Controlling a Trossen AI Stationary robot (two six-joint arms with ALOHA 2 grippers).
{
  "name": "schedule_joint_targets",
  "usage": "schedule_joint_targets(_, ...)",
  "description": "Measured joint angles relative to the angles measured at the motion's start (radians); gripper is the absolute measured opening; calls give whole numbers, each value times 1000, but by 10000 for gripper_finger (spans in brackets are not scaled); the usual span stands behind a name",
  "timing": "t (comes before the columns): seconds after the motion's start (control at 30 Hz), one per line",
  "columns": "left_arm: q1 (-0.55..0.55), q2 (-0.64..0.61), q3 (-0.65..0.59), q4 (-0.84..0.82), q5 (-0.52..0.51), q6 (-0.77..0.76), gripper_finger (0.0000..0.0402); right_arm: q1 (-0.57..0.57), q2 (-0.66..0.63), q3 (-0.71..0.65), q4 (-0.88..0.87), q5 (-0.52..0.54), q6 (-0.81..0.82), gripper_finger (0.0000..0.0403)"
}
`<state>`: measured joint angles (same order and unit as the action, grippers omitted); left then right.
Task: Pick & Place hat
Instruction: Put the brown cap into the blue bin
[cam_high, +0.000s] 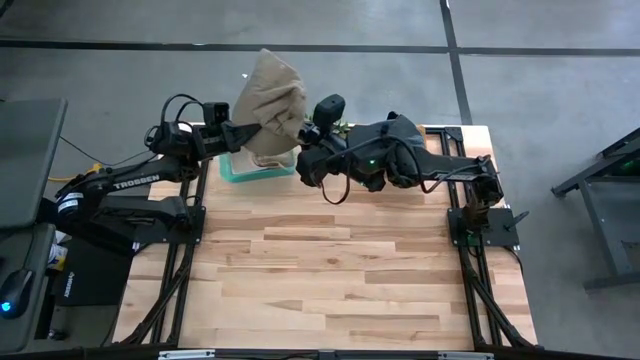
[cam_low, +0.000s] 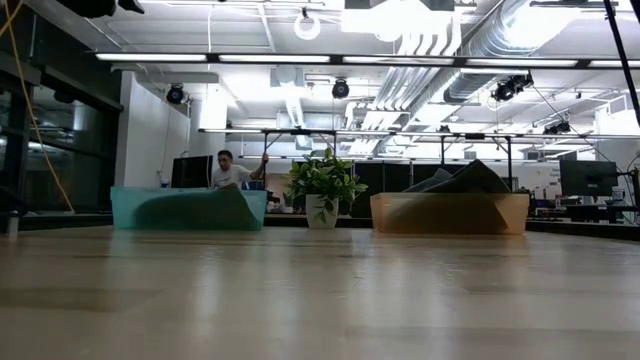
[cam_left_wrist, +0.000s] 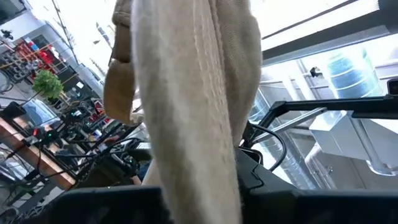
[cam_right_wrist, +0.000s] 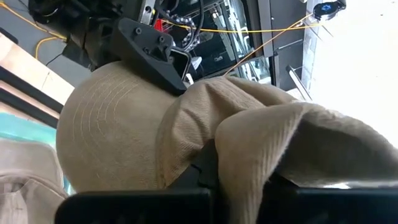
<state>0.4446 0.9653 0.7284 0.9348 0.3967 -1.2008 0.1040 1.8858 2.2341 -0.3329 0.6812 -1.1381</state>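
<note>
High view is showing me holding the tan hat (cam_high: 270, 105) up in the air over the table's (cam_high: 330, 280) far edge, near its far left corner, with both of my grippers pinching it at once. My left gripper (cam_high: 238, 132) is clamped shut on the cloth from the left side, and my right gripper (cam_high: 303, 133) is clamped shut on it from the right, so the hat is hanging bunched and upright between them instead of sagging from a single point. I am judging that the two-sided hold is there to hand the hat over from my right gripper to my left.

Directly under the hat, the teal bin (cam_high: 248, 168) is sitting at the far edge of the table, and what looks like more tan cloth is lying inside it. In the low view the teal bin (cam_low: 188, 209) and an orange-brown bin (cam_low: 450, 213) are standing well apart along that far edge with a potted plant (cam_low: 322, 188) between them; neither gripper is showing there, as both are raised well above the tabletop.

In my left wrist view the ribbed cloth is running straight up out of my closed fingers. In my right wrist view the stitched brim (cam_right_wrist: 102, 124) is bulging above my fingers, with the left gripper's dark finger (cam_right_wrist: 152, 50) pressing onto it from the far side.
</note>
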Motion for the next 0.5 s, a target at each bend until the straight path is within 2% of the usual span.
schedule_joint_targets(0.23, 0, 0, 0, -3, 16, 2, 1, 1, 0, 0, -4, -3, 34, 4)
schedule_joint_targets(0.5, 0, 2, -1, -4, 35, 3, 0, 5, 0, 0, 0, -41, 31, 38)
